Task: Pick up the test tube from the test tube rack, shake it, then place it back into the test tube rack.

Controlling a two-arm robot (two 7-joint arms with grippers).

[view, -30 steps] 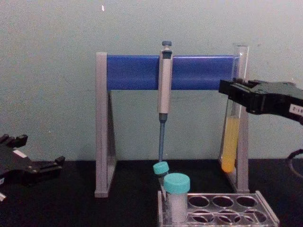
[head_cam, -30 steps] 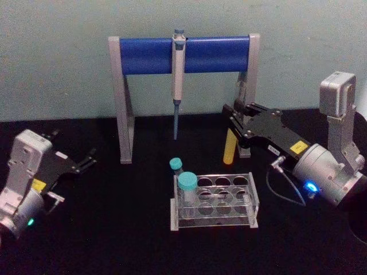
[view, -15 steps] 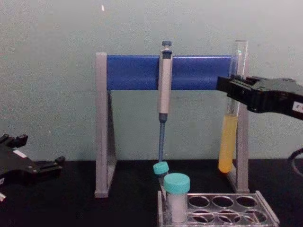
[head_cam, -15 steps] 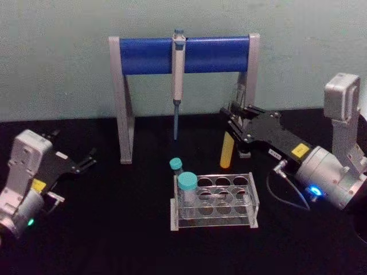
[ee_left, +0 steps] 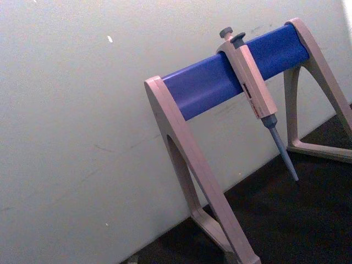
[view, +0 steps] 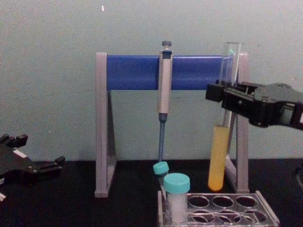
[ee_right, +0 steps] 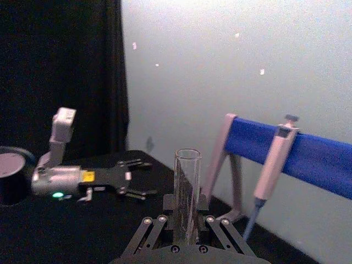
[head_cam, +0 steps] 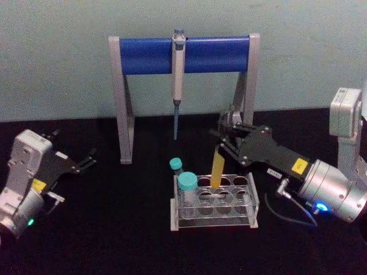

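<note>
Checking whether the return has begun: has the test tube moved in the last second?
Yes. The test tube, in the right gripper, has shifted left of the stand's right post and sunk toward the test tube rack.

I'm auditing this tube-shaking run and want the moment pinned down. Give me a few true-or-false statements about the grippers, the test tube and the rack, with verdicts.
1. The right gripper is shut on the test tube. True.
2. The test tube sits in a hole of the test tube rack. False: its bottom hangs just above the rack.
3. The pipette hangs on the blue-barred stand. True.
4. The left gripper grips the pipette. False: it is open and empty, off to the left.
</note>
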